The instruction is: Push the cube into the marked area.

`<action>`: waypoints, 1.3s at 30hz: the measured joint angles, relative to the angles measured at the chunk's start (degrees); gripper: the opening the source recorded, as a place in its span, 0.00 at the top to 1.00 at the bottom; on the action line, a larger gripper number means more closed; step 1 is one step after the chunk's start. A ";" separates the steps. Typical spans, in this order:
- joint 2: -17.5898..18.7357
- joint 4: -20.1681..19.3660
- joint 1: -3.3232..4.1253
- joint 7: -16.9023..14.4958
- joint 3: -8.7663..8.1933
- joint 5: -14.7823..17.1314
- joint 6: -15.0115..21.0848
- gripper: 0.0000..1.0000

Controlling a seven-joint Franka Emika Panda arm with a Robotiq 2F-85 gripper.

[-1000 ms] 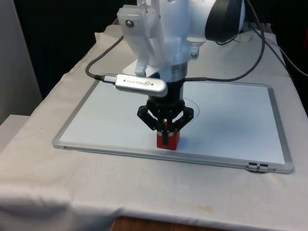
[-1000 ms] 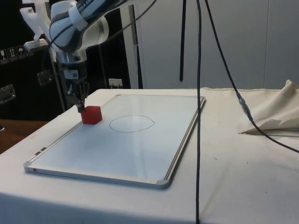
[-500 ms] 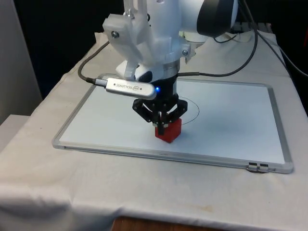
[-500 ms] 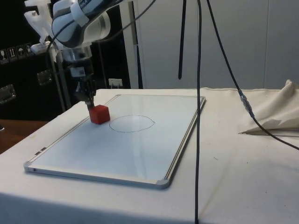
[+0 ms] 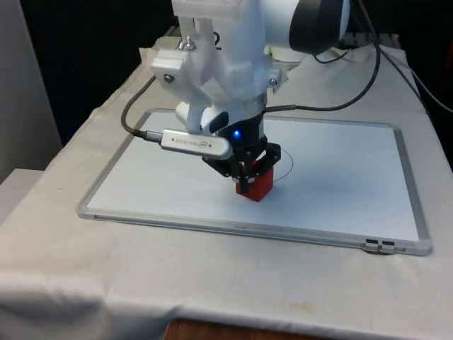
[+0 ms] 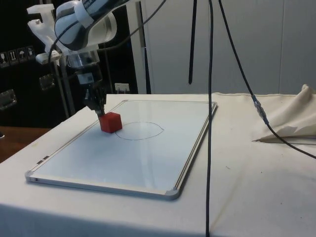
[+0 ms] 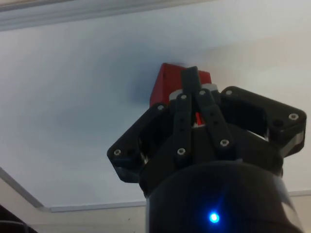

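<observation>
- The table [image 5: 64, 262] carries a whiteboard [image 5: 340, 191] laid flat, a smooth sliding surface.
- The drawn circle [image 6: 140, 131] marks the goal.
- The gripper [image 5: 245, 183], fingers pressed together as one pusher, leans on the cube.
- The red cube [image 5: 256, 185] sits at the circle's edge, outside it.

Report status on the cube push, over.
Gripper shut, fingertips against the red cube. Cube on the whiteboard, at the near edge of the drawn circle, not inside yet. Nothing in the way.

Cube [image 5: 256, 185] part-hidden behind pincer [image 5: 245, 185]
</observation>
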 measured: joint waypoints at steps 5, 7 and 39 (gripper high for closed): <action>0.06 0.06 0.11 -0.74 0.23 0.46 -1.89 1.00; 0.06 0.06 0.11 -1.32 0.34 0.69 -3.04 1.00; -0.63 -2.23 0.40 -8.25 -0.06 0.69 -11.86 1.00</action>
